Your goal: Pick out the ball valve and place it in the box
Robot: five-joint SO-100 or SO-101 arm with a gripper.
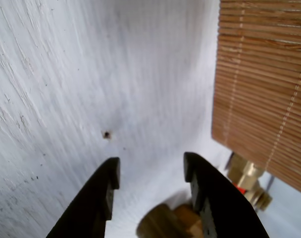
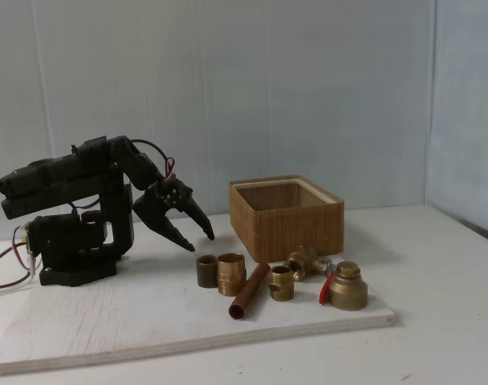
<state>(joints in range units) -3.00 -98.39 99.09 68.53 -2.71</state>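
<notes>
In the fixed view, nearest the camera along the front of a white board (image 2: 148, 325) lying on the counter (image 2: 437, 321), a row of plumbing parts sits. From left to right: two short brass sleeves (image 2: 206, 270) (image 2: 231, 273) standing side by side and touching, a copper pipe (image 2: 250, 291) lying at a slant, a short brass fitting (image 2: 281, 282), then the ball valve (image 2: 307, 261) with its red lever handle (image 2: 327, 286) hanging down toward a larger stepped brass cap (image 2: 347, 286) at the right end. The valve lies just in front of the box (image 2: 286, 218), a square ribbed wooden box with a paler rim, open at the top.

Left of the parts, the black arm stands on its base (image 2: 75, 257). Its hand (image 2: 200, 238) points down and to the right, hanging in the air above the board, just left of the sleeves, with the two fingers spread apart and nothing between them.

In the wrist view, the open hand (image 1: 151, 173) rises from the bottom edge over the white board (image 1: 66, 99). A blurred brass part (image 1: 163, 224) lies below the fingers. The ball valve (image 1: 247, 178) shows at lower right, against the ribbed wall of the box (image 1: 264, 89).
</notes>
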